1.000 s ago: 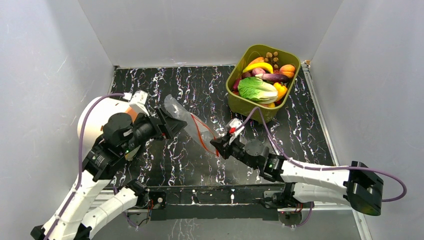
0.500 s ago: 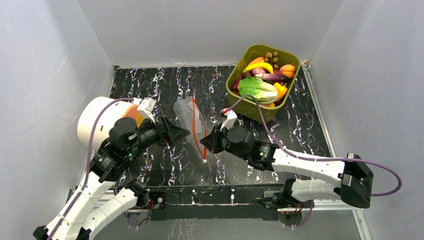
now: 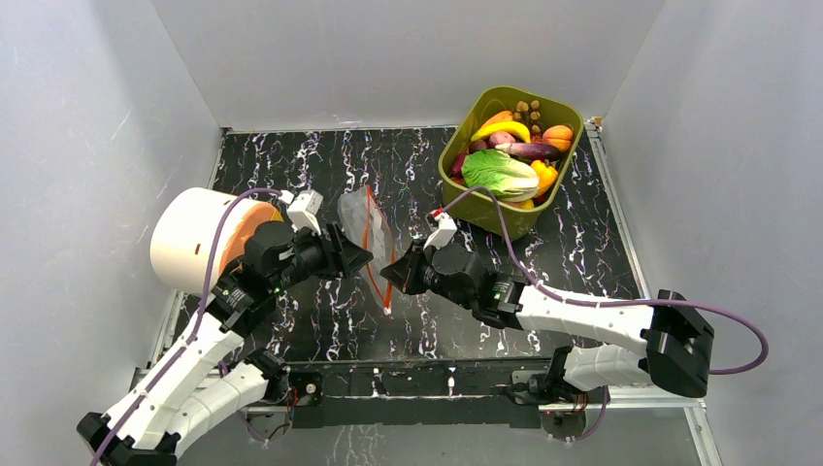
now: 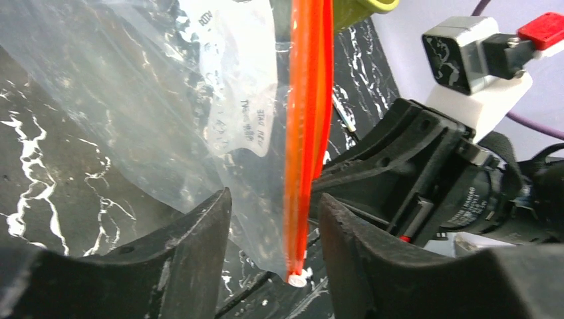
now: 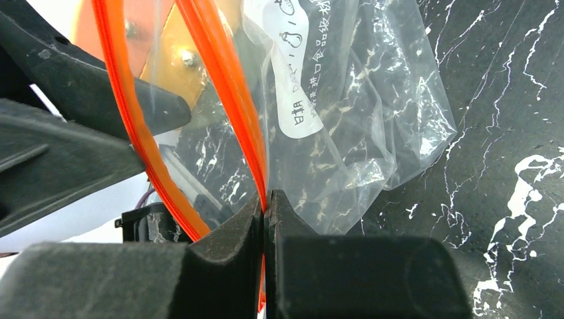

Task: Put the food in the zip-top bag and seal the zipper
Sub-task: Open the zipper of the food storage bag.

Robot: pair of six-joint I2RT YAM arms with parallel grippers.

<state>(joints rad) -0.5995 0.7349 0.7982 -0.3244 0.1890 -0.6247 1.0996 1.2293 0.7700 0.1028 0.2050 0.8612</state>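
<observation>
At the left jaws: parted about halfway, gripping nothing, straddling the zipper [image 4: 307,133] with a gap on the left side. Between the two pads, only that orange-red strip and a fold of clear film; touching the right pad or just clear of it, cannot tell.

At the right jaws: pressed fully together on one lip of the same strip, facing the left jaws from the opposite side. Holds the mouth edge of the zip-top bag [image 3: 361,216] raised between the two arms, with the crinkled body trailing toward the far side over the tabletop [image 3: 602,262]. In the right wrist view, the other lip bowed away toward the left jaws, leaving the mouth partly agape.

Along the strip: long axis far-to-near in the overhead view, crosswise to the line joining the two sets of jaws, white slider tab [image 4: 297,279] at the near end, below both grips.

Probably calls for a squeeze straight inward on the left, onto the bowed lip alone rather than both layers; otherwise risks pinching the mouth shut instead of spreading it.

Further out: the food [image 3: 500,173] heaped in the olive-green tub [image 3: 480,209] at the far right, well apart from the bag, nearer the right arm, none of it in the bag yet.
</observation>
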